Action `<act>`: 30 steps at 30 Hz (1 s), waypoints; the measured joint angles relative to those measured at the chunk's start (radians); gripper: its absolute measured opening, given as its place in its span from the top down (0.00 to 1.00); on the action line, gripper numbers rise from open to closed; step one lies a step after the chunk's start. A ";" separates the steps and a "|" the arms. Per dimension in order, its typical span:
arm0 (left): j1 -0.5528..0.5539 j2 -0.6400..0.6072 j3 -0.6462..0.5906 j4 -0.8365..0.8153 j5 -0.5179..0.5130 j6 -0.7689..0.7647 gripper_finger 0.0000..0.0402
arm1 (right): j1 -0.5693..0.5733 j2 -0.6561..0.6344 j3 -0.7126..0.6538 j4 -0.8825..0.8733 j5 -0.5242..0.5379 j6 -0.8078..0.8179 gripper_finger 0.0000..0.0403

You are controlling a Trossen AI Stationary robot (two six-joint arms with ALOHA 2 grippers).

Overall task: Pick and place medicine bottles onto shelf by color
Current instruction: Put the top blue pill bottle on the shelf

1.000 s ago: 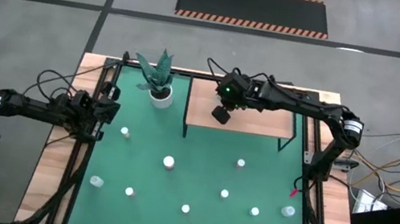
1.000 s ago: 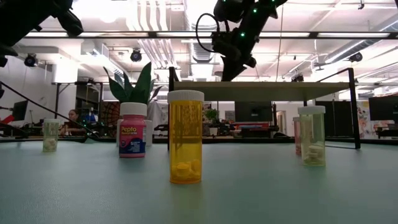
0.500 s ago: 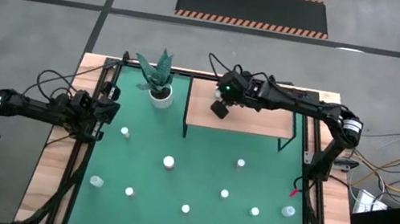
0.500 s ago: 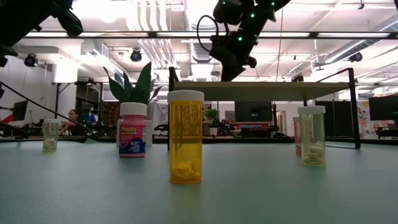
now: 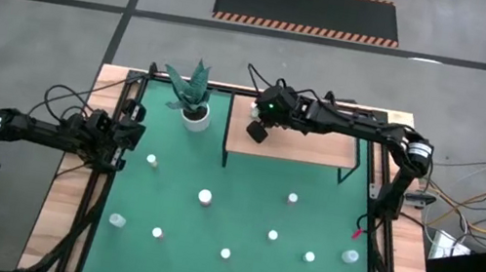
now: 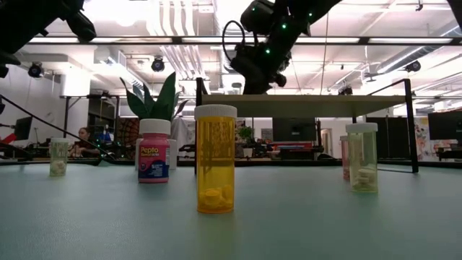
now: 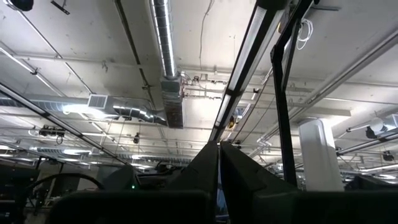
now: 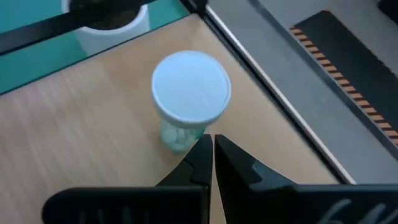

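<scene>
Right claw (image 5: 257,130) hangs over the shelf (image 5: 320,149) at its ten o'clock corner, fingers pinched tight together with nothing between them. Just ahead of the fingertips (image 8: 205,152) a white-capped teal bottle (image 8: 189,99) stands upright on the wooden board, close to the tips, whether touching I cannot tell. At nine o'clock from the shelf sits the potted plant (image 5: 194,98). Out on the green mat (image 5: 247,171), toward six o'clock from the shelf, the other medicine bottles stand well apart; the low view shows a yellow one (image 6: 215,159) nearest, a pink one (image 6: 154,151) at its nine o'clock and a whitish one (image 6: 362,157) at three o'clock. Left claw (image 5: 130,133) waits at the mat's nine o'clock edge, fingers (image 7: 205,168) closed and empty.
</scene>
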 joint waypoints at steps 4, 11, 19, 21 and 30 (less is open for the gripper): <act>0.000 0.000 0.000 -0.001 0.000 0.000 1.00 | 0.000 0.016 0.000 -0.002 -0.009 -0.002 0.98; 0.000 0.001 0.000 -0.001 0.000 0.000 1.00 | 0.010 0.018 0.000 0.080 -0.068 0.014 0.98; 0.000 0.001 0.000 -0.001 0.000 0.000 1.00 | 0.012 0.013 0.000 0.044 -0.102 0.008 0.98; 0.000 0.002 0.000 -0.001 0.000 0.000 1.00 | 0.020 0.011 0.000 0.049 -0.215 -0.002 0.98; 0.000 0.002 0.000 -0.001 0.000 0.001 1.00 | 0.033 0.015 0.000 0.174 -0.207 -0.062 0.98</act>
